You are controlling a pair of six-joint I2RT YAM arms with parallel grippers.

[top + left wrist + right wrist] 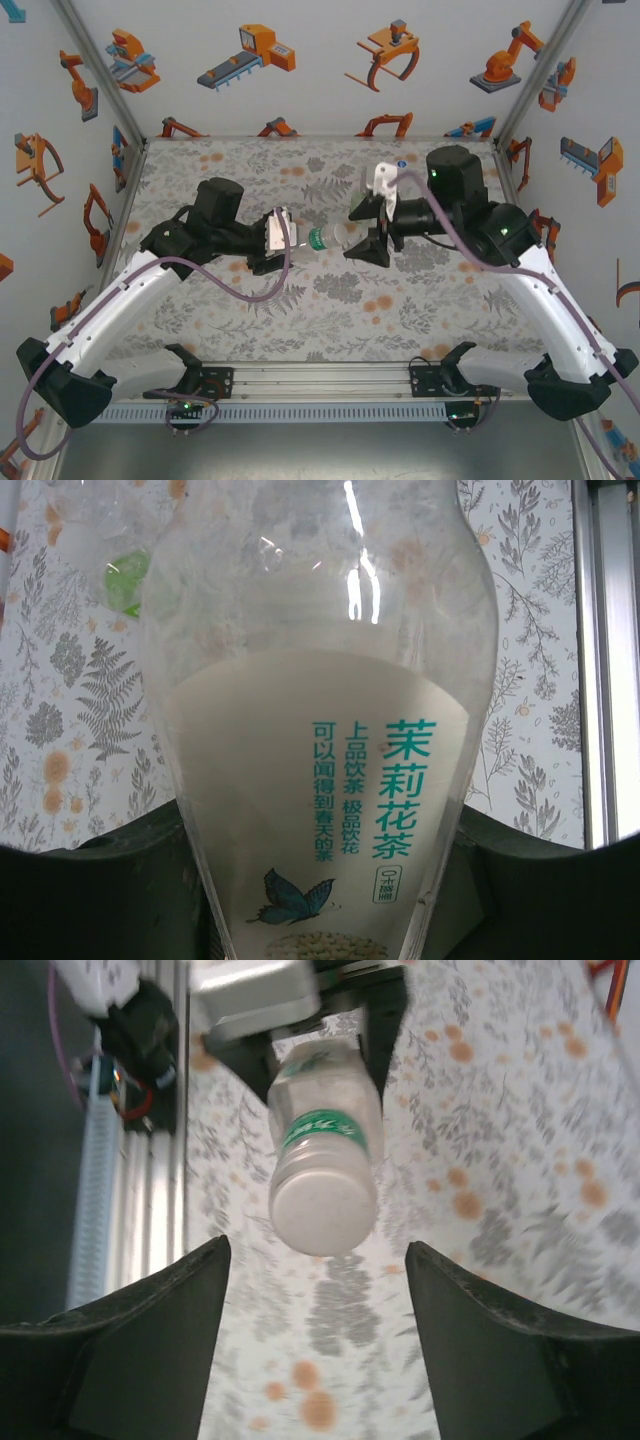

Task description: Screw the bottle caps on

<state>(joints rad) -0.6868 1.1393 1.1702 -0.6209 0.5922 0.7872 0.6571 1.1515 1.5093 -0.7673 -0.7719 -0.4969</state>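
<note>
— Starting with the largest thing, what is seen?

— A table (320, 300) covered in a grey leaf-and-flower print is spread across the middle of the top view. An aluminium rail (320, 378) is set along its lower edge.

— And the arms?

— The left arm (120, 300) is extended from the lower left and the right arm (540, 290) from the lower right. Both are bent toward the centre of the frame, with the wrists facing each other.

— How are the grippers set?

— The left gripper (283, 240) is clenched on a clear bottle (335, 240), which is held lying sideways over the table, just left of centre. In the left wrist view its dark fingers (90, 900) are pressed against the bottle's sides at the bottom of the frame. The right gripper (362, 230) is spread wide, with nothing grasped. In the right wrist view its two fingers (150, 1340) are seen at the lower corners. The bottle's free end is placed between and just above them, apart from both.

— What can be told of the bottle?

— A white label (320, 780) with green Chinese characters and a blue butterfly is carried on it. A green band (322, 1130) is wrapped round it near the free end, which is shown as a white round face (322, 1210). Whether that face is a cap cannot be told.
</note>
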